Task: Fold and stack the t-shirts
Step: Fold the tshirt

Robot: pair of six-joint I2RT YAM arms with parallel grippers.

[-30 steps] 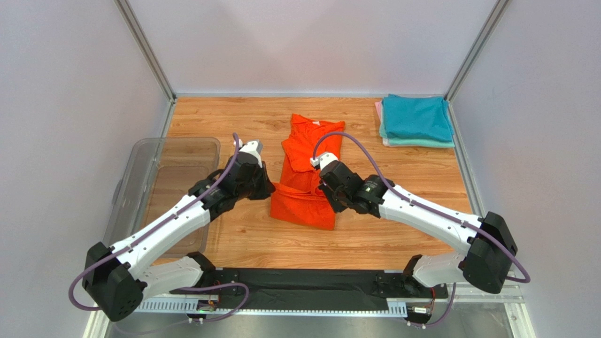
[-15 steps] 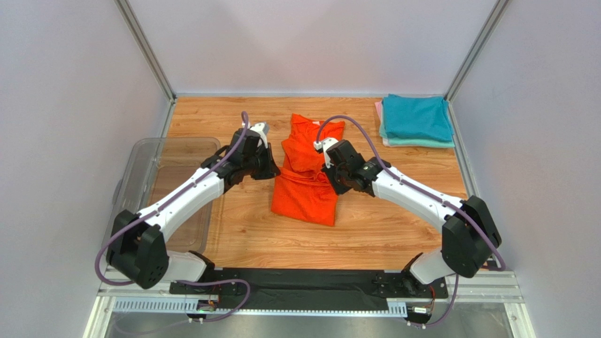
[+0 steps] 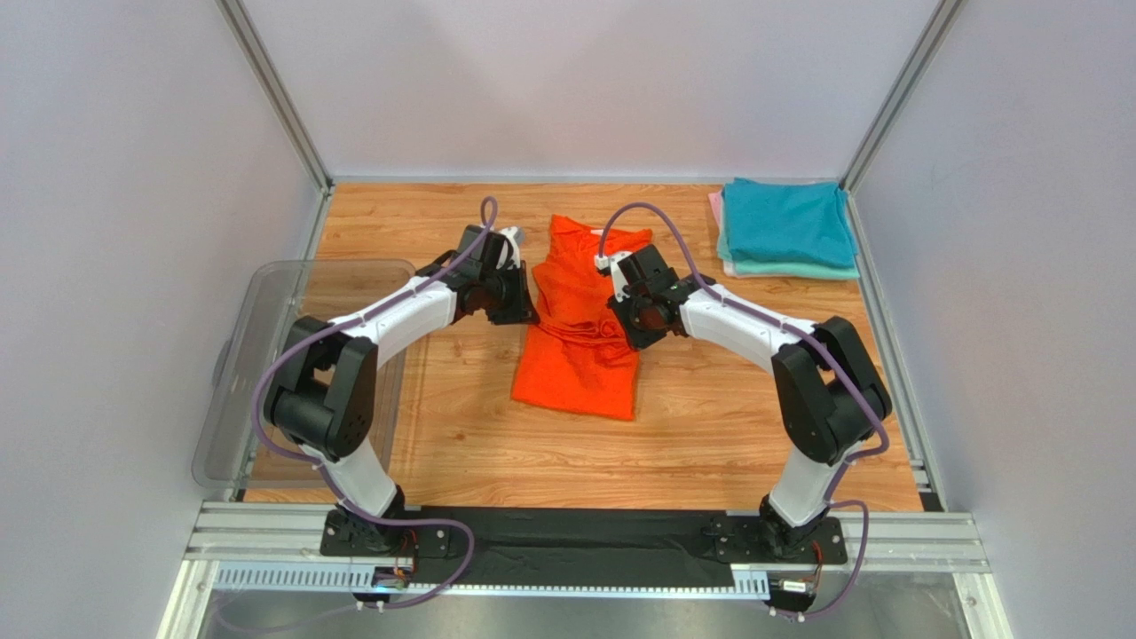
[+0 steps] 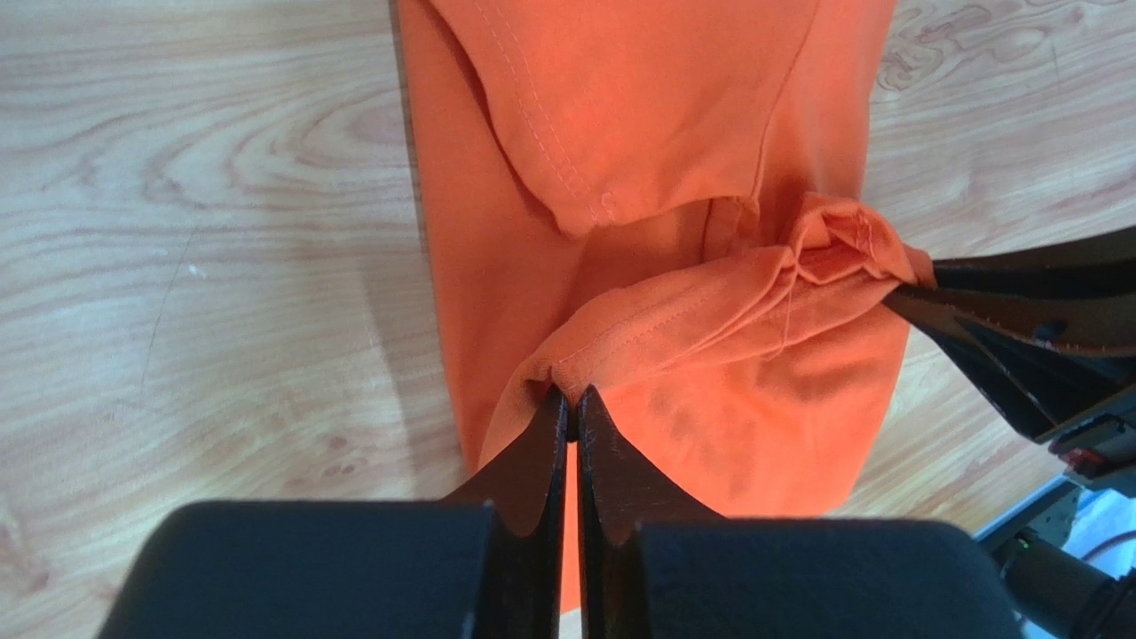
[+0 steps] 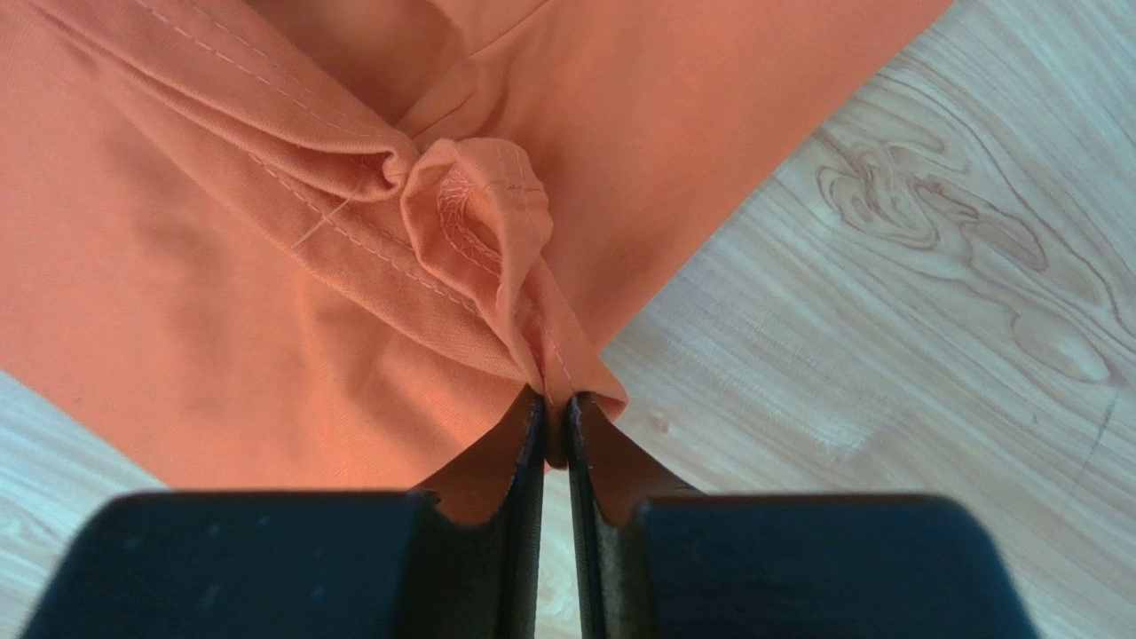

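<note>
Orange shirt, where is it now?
In the top view the orange shirt lies in the middle, pinched by the left gripper and the right gripper; the folded teal shirt sits far right.

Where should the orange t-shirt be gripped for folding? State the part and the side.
Pinch the orange t-shirt at the ends of its stitched hem, one from each long side, as the left gripper and right gripper do: it lies as a narrow strip between them.

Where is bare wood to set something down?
Near strip of table between the orange t-shirt and the arm bases; also between it and the folded stack. Crowded: left gripper and right gripper pinch its middle; clear tub at left.
</note>
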